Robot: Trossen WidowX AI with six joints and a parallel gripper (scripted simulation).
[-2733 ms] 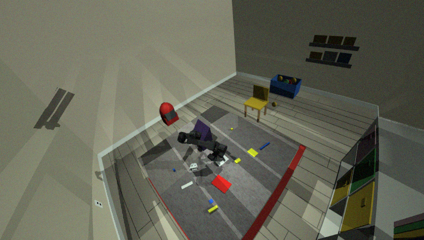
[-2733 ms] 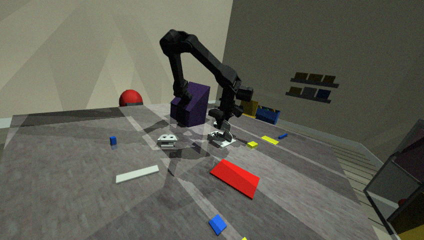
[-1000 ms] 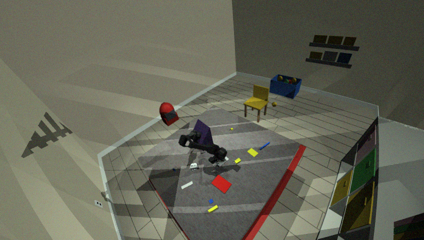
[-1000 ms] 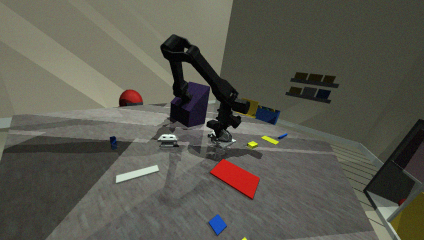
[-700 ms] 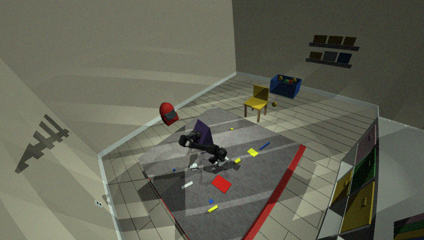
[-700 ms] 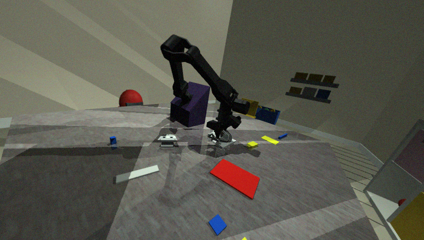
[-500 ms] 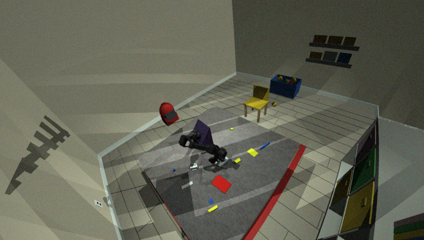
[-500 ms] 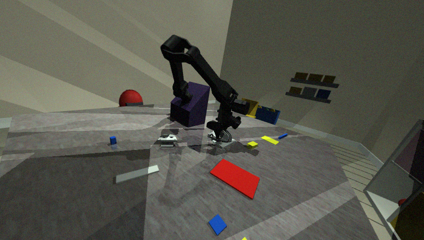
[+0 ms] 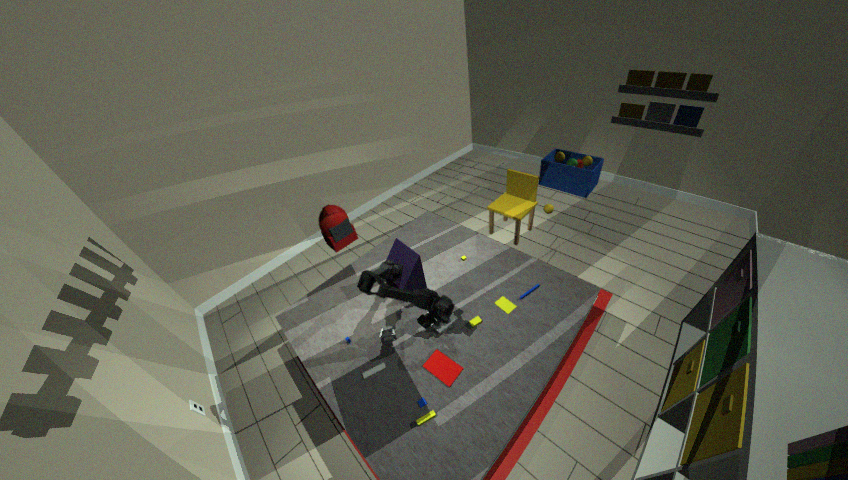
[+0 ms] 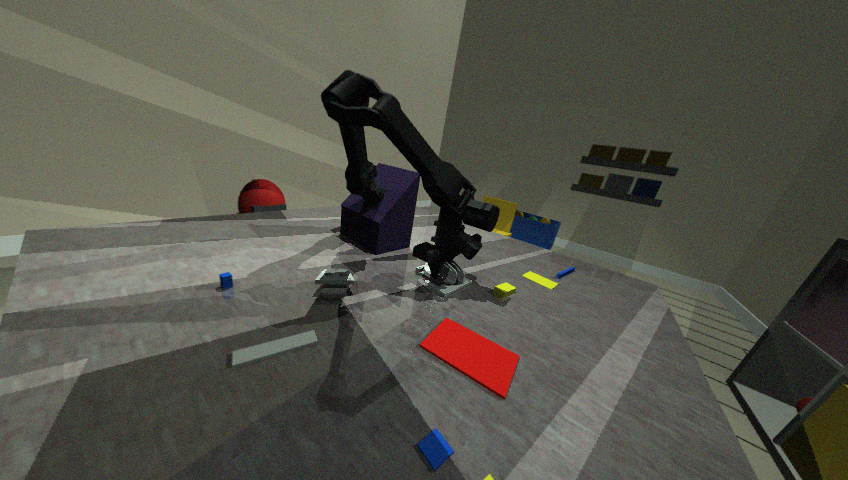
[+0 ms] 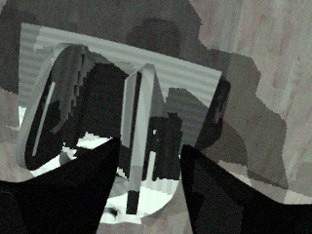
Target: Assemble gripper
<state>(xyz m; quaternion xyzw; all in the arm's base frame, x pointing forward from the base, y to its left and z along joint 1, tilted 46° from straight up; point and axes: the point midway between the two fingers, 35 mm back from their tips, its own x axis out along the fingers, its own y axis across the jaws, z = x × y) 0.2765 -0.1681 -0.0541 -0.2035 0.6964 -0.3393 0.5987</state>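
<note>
The pale gripper base lies flat under my hand. My gripper is shut on a jaw, a grey upright piece seen nearly edge-on over the middle of the base. The other jaw, dark with a pale rim, is over the base's left side in the wrist view. The fingers and deep shadow hide the pins and gear teeth, so I cannot tell whether they mesh. The pale housing plate sits apart, to the left of the base in the top and exterior views.
A yellow block is close right of the base. A red plate lies in front, a pale bar front left. A blue cube is farther left. A purple block stands behind.
</note>
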